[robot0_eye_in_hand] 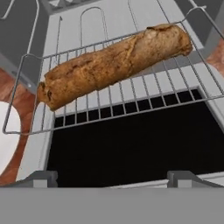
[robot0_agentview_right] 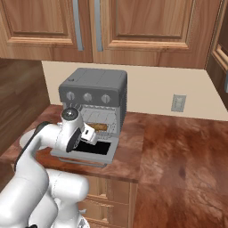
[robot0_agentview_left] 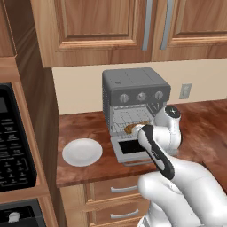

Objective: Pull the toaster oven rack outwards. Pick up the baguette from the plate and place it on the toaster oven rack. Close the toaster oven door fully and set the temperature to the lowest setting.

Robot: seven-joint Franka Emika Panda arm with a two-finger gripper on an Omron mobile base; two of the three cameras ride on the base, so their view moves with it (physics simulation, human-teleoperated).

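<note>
Left base view: the toaster oven [robot0_agentview_left: 135, 91] stands on the worktop [robot0_agentview_left: 88, 126], door [robot0_agentview_left: 133, 148] dropped open, white plate [robot0_agentview_left: 82, 151] beside it. Right base view: the baguette [robot0_agentview_right: 99, 128] lies inside the opening. Hand view: the baguette [robot0_eye_in_hand: 116, 63] lies on the pulled-out rack [robot0_eye_in_hand: 131, 105]; the tool [robot0_eye_in_hand: 111, 179] is spread wide, holding nothing.

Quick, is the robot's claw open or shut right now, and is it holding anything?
Gripper: open and holding nothing; the golden-brown baguette lies free on the silvery wire rack of the dark-grey toaster oven.
</note>
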